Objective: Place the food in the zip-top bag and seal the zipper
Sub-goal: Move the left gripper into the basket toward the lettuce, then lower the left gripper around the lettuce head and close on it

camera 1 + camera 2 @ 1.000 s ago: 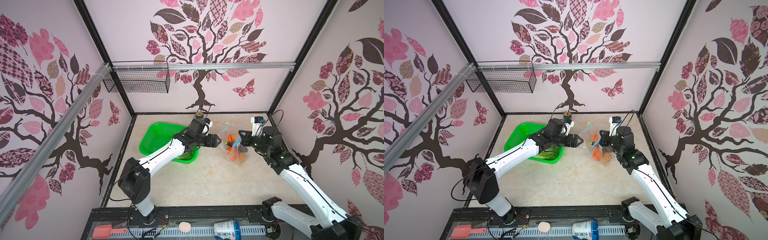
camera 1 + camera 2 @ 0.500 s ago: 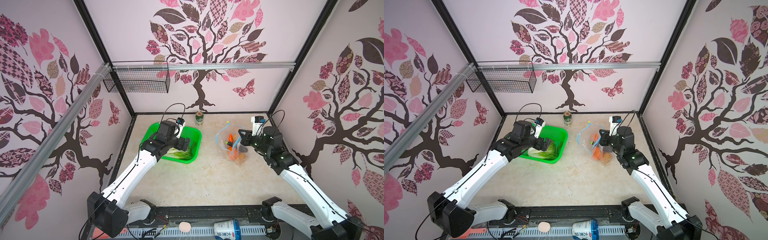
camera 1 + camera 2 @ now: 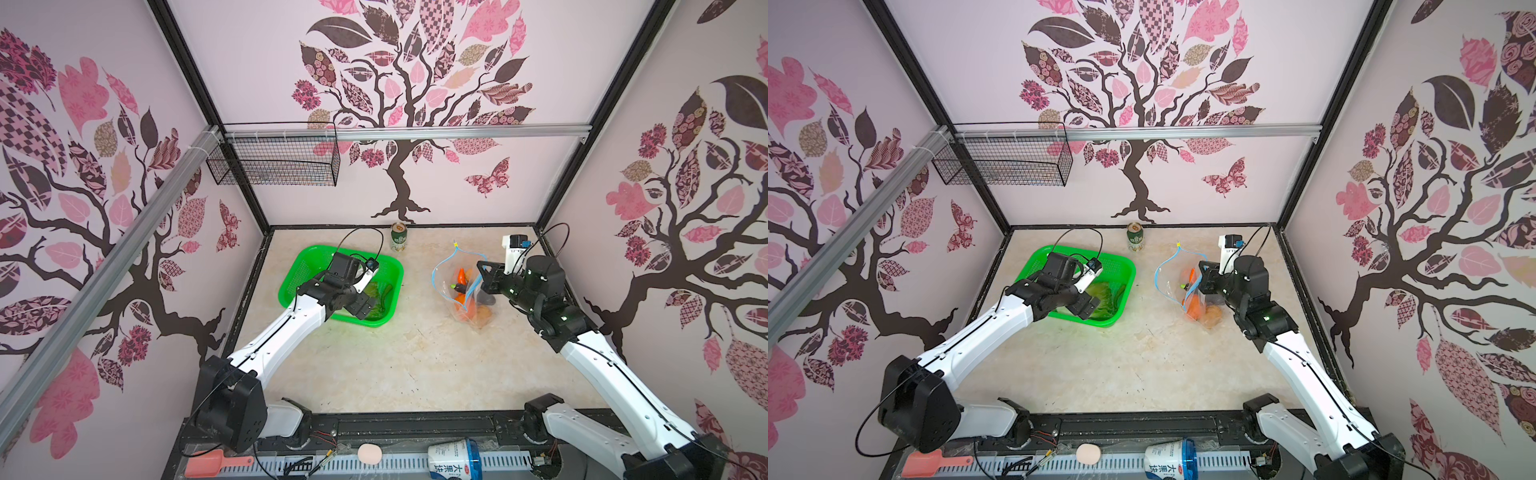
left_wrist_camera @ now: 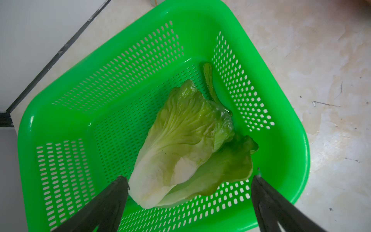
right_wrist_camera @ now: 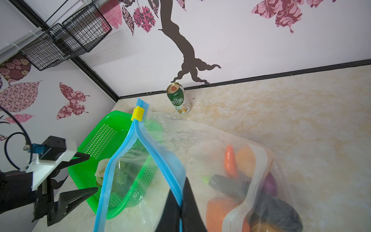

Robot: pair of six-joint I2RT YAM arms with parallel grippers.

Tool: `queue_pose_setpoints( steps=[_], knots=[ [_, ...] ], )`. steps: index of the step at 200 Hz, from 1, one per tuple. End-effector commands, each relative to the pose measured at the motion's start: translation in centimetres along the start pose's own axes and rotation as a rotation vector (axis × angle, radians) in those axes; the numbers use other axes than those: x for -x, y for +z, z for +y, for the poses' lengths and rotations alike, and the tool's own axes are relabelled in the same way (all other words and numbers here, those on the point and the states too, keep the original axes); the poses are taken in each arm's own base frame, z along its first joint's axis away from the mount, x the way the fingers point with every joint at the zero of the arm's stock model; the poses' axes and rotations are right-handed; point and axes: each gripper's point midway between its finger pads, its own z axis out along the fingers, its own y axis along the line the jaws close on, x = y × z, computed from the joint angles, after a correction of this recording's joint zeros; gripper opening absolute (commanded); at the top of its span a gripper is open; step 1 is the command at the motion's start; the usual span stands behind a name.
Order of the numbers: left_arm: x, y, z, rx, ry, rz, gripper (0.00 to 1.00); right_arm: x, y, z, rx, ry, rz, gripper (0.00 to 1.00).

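A white-and-green napa cabbage [image 4: 180, 144] lies in the green basket [image 4: 200, 18], with a thin dark green piece [image 4: 209, 80] beside it. My left gripper [image 4: 189, 178] hangs open just over the cabbage's white end, touching nothing; in both top views it is above the basket [image 3: 361, 307] [image 3: 1086, 307]. The zip-top bag [image 5: 200, 144] stands open on the right, holding a carrot [image 5: 229, 160], a purple onion [image 5: 270, 184] and dark and orange pieces. My right gripper [image 5: 181, 202] is shut on the blue zipper [image 5: 124, 148], holding the mouth up. The yellow slider [image 5: 138, 113] sits at the far end.
A green drink can [image 3: 398, 237] stands by the back wall between basket and bag [image 3: 465, 299]. A black wire basket [image 3: 274, 160] hangs on the back-left wall. A yogurt cup [image 3: 453, 463] and an orange scoop [image 3: 208, 463] lie on the front rail.
My left arm swung back from the bag's mouth to the green basket and its gripper opened fully. The right gripper and the bag stayed where they were.
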Motion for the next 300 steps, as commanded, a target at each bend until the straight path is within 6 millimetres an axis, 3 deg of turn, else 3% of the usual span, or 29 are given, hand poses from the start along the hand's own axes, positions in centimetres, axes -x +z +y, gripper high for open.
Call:
queue_pose_setpoints(
  steps=[1, 28, 96, 151, 193, 221, 251, 300],
  knots=[
    [-1.4, 1.2, 0.4, 0.034, 0.045, 0.047, 0.98, 1.0, -0.8, 0.6, 0.021, -0.004, -0.037, 0.00],
    [-2.4, 3.1, 0.6, 0.053, 0.058, 0.106, 0.98, 1.1, -0.9, 0.7, 0.024, -0.006, -0.044, 0.00],
    [-3.1, 7.5, 3.5, 0.186, 0.078, 0.289, 0.97, 1.2, -1.0, 0.6, 0.023, -0.008, -0.050, 0.00],
    [0.5, 7.8, 7.1, 0.301, -0.112, 0.207, 0.98, 1.0, -0.7, 0.5, 0.020, -0.007, -0.047, 0.00],
    [1.0, 8.0, 9.4, 0.313, -0.338, 0.252, 0.98, 0.9, -0.5, 0.3, 0.015, -0.006, -0.043, 0.00],
    [2.0, 7.0, 9.1, 0.272, -0.413, 0.230, 0.98, 1.0, -0.6, 0.3, 0.013, -0.008, -0.046, 0.00],
    [3.3, 4.4, 7.7, 0.163, -0.472, 0.167, 0.99, 1.1, -0.6, 0.3, 0.012, -0.008, -0.050, 0.00],
    [1.2, 0.9, 6.9, 0.160, -0.548, 0.154, 0.99, 1.1, -0.8, 0.4, 0.021, -0.007, -0.050, 0.00]
  ],
)
